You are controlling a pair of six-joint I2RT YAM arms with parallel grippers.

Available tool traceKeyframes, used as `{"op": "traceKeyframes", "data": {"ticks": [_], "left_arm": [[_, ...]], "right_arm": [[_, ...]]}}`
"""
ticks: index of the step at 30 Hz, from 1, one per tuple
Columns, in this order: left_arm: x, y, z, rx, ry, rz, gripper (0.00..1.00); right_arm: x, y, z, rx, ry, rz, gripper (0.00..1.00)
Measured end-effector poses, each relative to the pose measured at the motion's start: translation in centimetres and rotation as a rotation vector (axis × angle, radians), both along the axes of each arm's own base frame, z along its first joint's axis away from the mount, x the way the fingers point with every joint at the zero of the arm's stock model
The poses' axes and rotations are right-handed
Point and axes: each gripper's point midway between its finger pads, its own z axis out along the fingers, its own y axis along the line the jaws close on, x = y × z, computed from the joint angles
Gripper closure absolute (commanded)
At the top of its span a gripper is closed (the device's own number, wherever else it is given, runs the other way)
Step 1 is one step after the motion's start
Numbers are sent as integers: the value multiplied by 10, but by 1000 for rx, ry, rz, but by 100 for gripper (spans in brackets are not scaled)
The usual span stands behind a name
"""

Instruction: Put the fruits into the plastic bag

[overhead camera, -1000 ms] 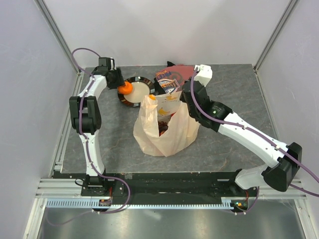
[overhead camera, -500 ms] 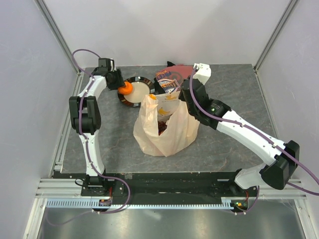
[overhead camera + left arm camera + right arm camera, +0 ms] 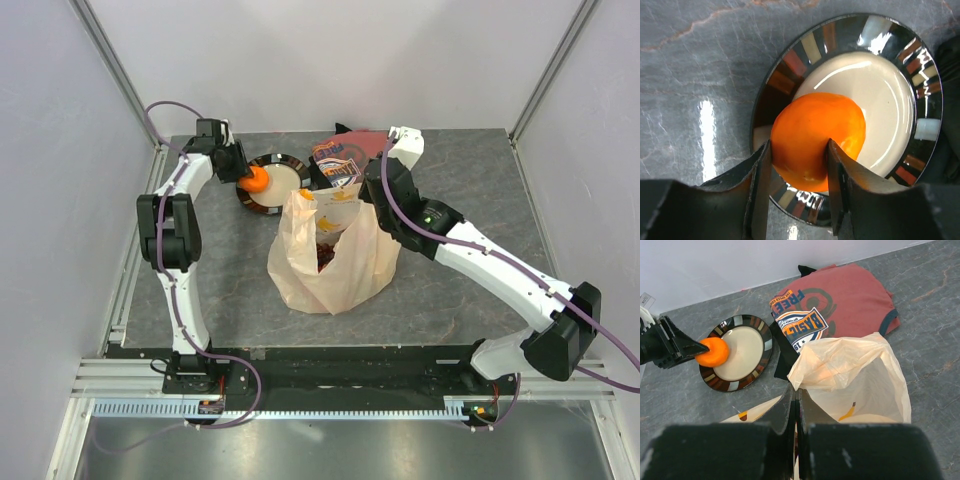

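Observation:
An orange [image 3: 815, 135] sits on the left side of the dark plate [image 3: 920, 65] with a cream centre. My left gripper [image 3: 797, 146] has a finger pressed on each side of the orange [image 3: 255, 179]. The cream plastic bag [image 3: 330, 265] with banana prints stands upright mid-table, its mouth held up. My right gripper [image 3: 796, 405] is shut on the bag's rim [image 3: 805, 367]. Dark red and purple fruit [image 3: 325, 252] shows inside the bag; I cannot tell the pieces apart.
A red-and-black printed cloth [image 3: 840, 300] lies folded behind the bag, next to the plate [image 3: 290, 158]. The right arm [image 3: 470, 250] stretches diagonally across the right half of the grey table. White walls and metal posts close in the back and sides.
The left gripper's fingers have closed in onto the orange on the plate. The right arm shifted slightly while keeping hold of the bag rim.

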Motion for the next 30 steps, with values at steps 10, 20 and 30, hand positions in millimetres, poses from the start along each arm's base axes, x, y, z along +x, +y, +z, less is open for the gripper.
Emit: {"op": "traceKeyframes", "data": {"ticks": [10, 20, 30], "left_arm": [[-15, -11, 43, -73, -61, 4, 89], [-62, -50, 190, -307, -364, -47, 90], [-181, -176, 353, -491, -708, -420, 90]], "right_arm": [[0, -1, 1, 3, 0, 3, 100], [-17, -13, 7, 30, -15, 22, 100], [-40, -24, 6, 68, -19, 71, 100]]}}
